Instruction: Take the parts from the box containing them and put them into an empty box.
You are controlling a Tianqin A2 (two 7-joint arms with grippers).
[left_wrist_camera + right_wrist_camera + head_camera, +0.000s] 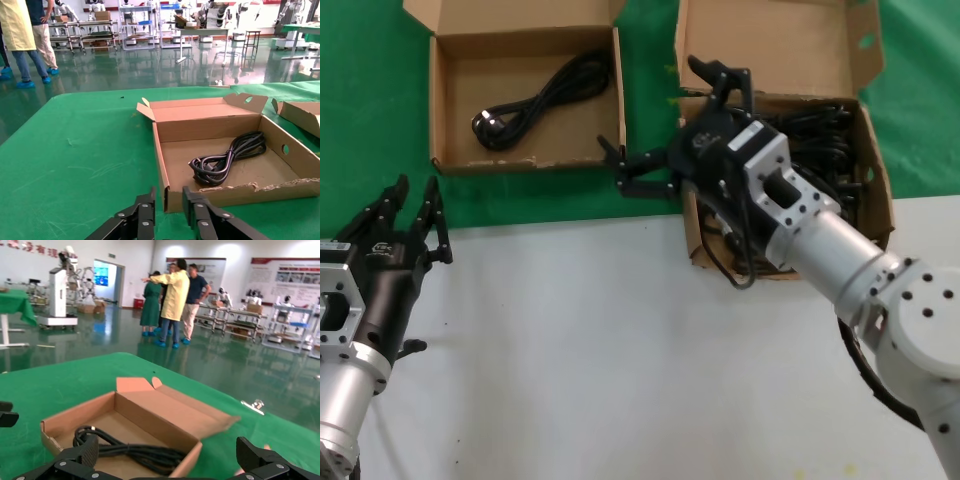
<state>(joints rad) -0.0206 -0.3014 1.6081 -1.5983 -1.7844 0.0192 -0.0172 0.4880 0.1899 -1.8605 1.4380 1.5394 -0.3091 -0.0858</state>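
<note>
Green cloth covers the far half of the surface (380,150) and a white sheet the near half, and beyond it the wrist views show a glossy workshop floor with racks and a few people standing. Nearest, the left tool (412,215) is held well above the white part at the green edge, its fingers (145,212) only slightly parted and holding nothing. Ahead of it and a little to its right lies the wide, shallow box (525,100) with the ragged front wall, and on its floor one looped black power cord (540,102) runs diagonally, plug end toward the near left corner. The right tool (675,125) hangs released, fingers spread wide with nothing between them, over the green strip between the two boxes, just past the left wall of the deeper box (875,190). That deeper box sits under and behind the right wrist, its big rear flap standing up beyond it. Inside it, to the right of the tool, lie the remaining black cords (820,140) in a dark heap, partly hidden by the arm. A thin black cable (735,270) droops from the right wrist over the deeper box's near wall.
</note>
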